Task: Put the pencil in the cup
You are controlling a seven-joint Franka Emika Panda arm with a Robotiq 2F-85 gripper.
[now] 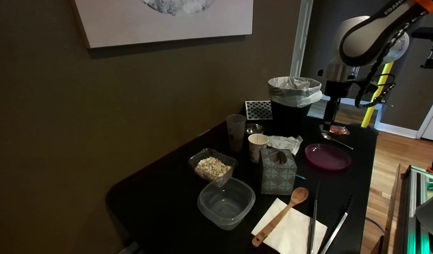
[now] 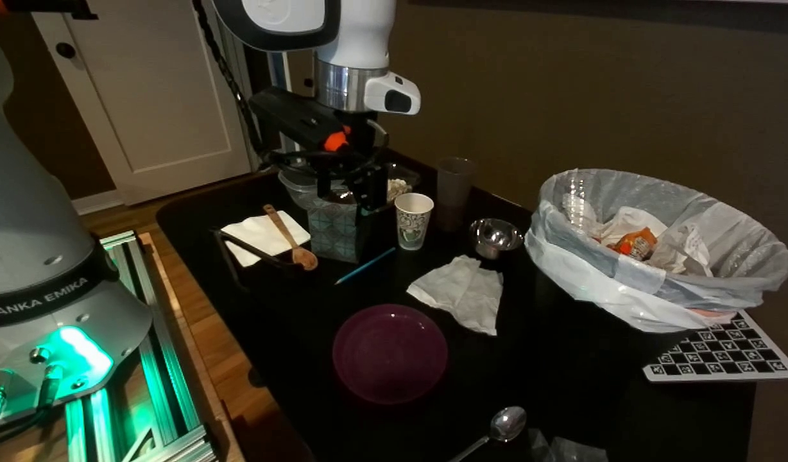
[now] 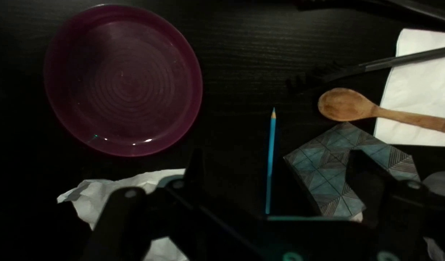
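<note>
Lowering the widely spread gripper (image 3: 276,158) could tip the box (image 3: 327,165), since that stands just beside the pencil (image 3: 270,163).

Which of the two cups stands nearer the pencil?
The short patterned paper cup: in an exterior view, one end of the pencil lies close to its base. The tall greyish cup stands farther off.
</note>
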